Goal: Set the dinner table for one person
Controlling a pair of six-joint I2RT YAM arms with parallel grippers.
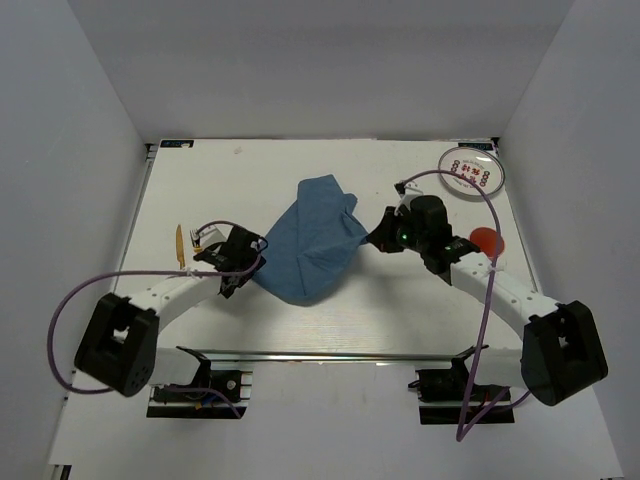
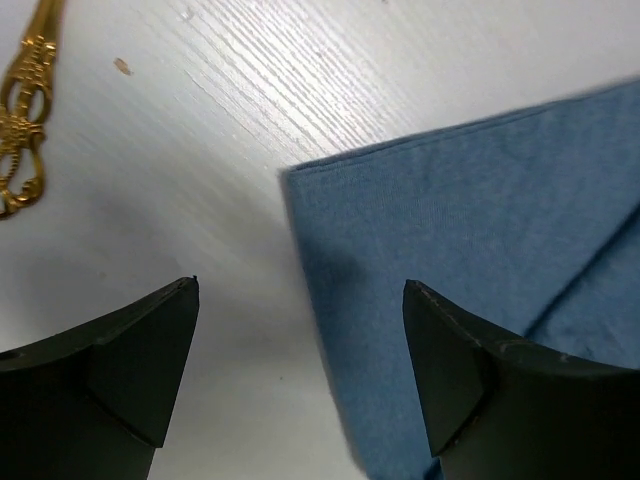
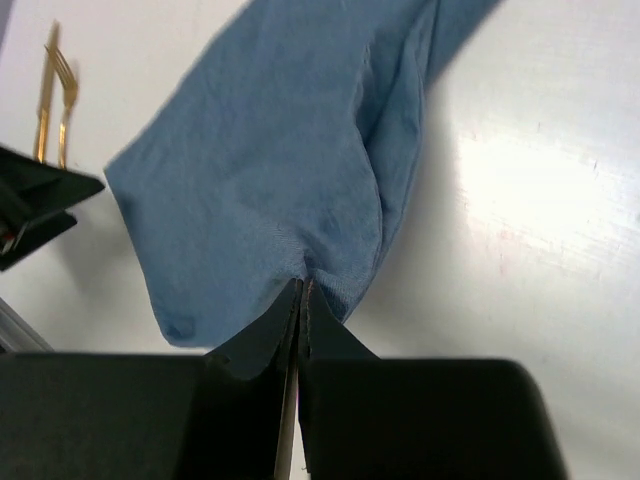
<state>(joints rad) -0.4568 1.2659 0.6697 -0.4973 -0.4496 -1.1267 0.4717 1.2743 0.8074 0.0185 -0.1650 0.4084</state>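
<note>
A blue cloth placemat (image 1: 313, 240) lies crumpled and partly folded on the middle of the white dinner table (image 1: 330, 325). My right gripper (image 1: 377, 238) is shut on the cloth's right edge; in the right wrist view the closed fingertips (image 3: 302, 290) pinch a fold of the cloth (image 3: 270, 170). My left gripper (image 1: 240, 272) is open at the cloth's left edge, its fingers straddling the cloth's corner (image 2: 300, 180) just above the table. A gold fork (image 1: 181, 244) lies left of the left gripper; it also shows in the left wrist view (image 2: 22, 110) and the right wrist view (image 3: 52, 100).
A round patterned plate (image 1: 471, 170) sits at the far right corner. A red round object (image 1: 486, 240) lies right of the right arm. A silver rail (image 1: 330, 355) runs along the near edge. White walls enclose the table on three sides.
</note>
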